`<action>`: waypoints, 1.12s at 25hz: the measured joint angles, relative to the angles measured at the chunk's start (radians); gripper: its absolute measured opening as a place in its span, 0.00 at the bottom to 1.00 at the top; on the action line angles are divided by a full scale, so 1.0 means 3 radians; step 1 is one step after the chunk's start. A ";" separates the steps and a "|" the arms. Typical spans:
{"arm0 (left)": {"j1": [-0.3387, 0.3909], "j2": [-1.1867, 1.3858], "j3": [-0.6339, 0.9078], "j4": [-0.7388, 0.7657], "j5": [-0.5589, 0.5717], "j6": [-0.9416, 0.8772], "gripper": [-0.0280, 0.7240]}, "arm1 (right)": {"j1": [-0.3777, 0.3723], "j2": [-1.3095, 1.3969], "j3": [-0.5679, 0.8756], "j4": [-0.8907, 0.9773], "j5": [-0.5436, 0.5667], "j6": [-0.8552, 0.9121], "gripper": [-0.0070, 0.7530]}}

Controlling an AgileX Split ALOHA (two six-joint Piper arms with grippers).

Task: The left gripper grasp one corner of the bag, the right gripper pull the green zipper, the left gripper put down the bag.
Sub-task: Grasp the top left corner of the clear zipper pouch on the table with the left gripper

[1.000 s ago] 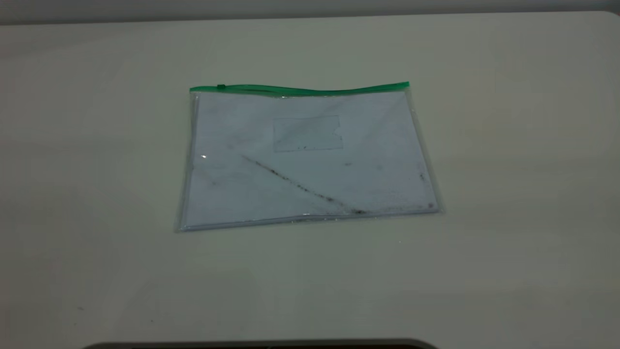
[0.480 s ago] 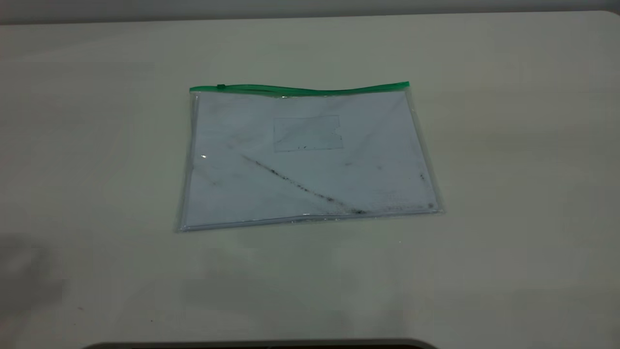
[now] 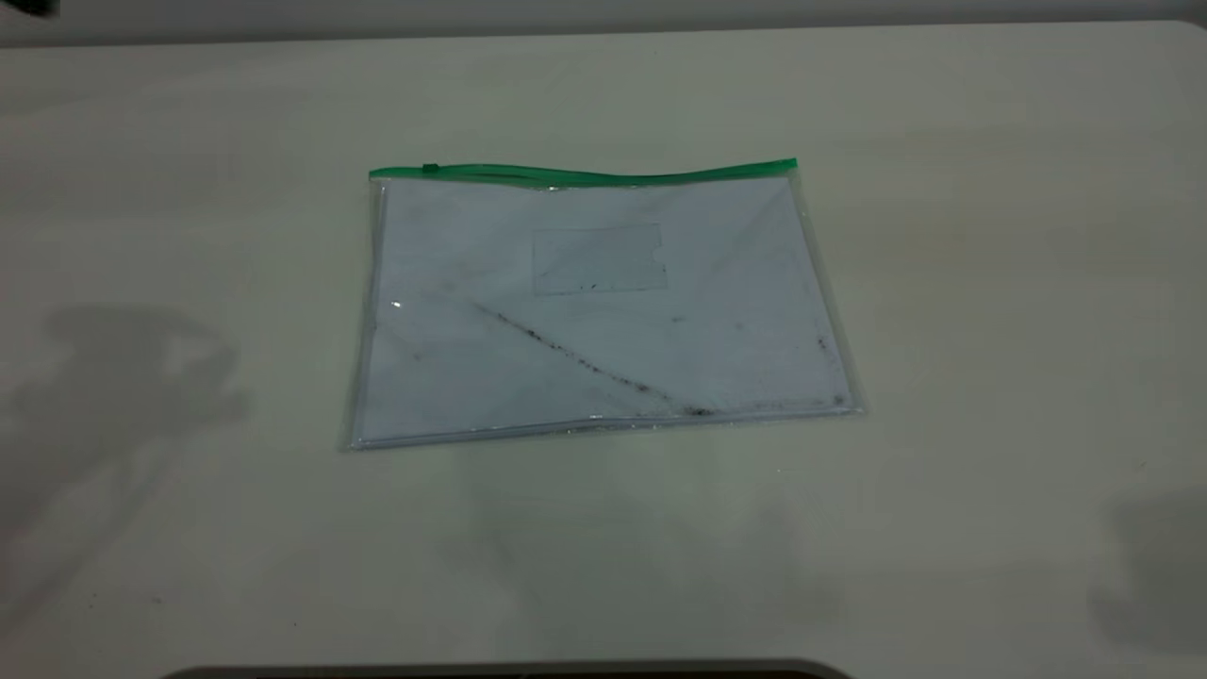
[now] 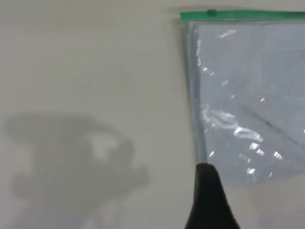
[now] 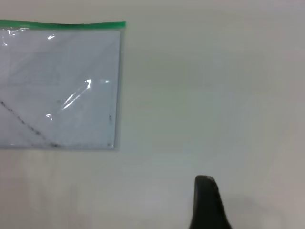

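We see the large flat clear plastic bag [image 3: 599, 302] with white paper inside lying flat at the middle of the pale table [image 3: 990, 283], its narrow bright green zipper [image 3: 585, 173] along the far edge. Only one black fingertip of the left gripper [image 4: 208, 200] shows, above the bag's near left edge. The right gripper [image 5: 206, 202], likewise one tip, hangs over bare table well apart from the bag; we cannot tell how wide either one stands.

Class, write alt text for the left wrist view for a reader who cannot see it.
A clear bag with white paper inside lies flat on a pale table, its green zipper along one edge. One dark finger of the left tool shows just off the bag's edge, its shadow on the table.
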 joint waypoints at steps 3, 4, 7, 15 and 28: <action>0.0000 0.0448 -0.0165 -0.0611 -0.0061 0.0614 0.77 | 0.0000 0.0261 0.0000 0.0114 -0.0195 -0.0179 0.72; 0.0000 0.0601 -0.0213 -0.0820 -0.0086 0.0799 0.77 | 0.0000 0.0351 0.0000 0.0133 -0.0252 -0.0231 0.72; 0.0000 0.1006 -0.0389 -0.1367 -0.0155 0.1441 0.77 | 0.0000 0.0593 -0.0013 0.0198 -0.0367 -0.0363 0.72; 0.0000 0.2008 -0.0953 -0.2437 0.0037 0.2613 0.77 | 0.0000 0.1126 -0.0220 0.0295 -0.0567 -0.0581 0.72; -0.0009 0.2908 -0.1471 -0.2891 0.0303 0.3045 0.77 | 0.0000 0.1393 -0.0293 0.0341 -0.0735 -0.0673 0.72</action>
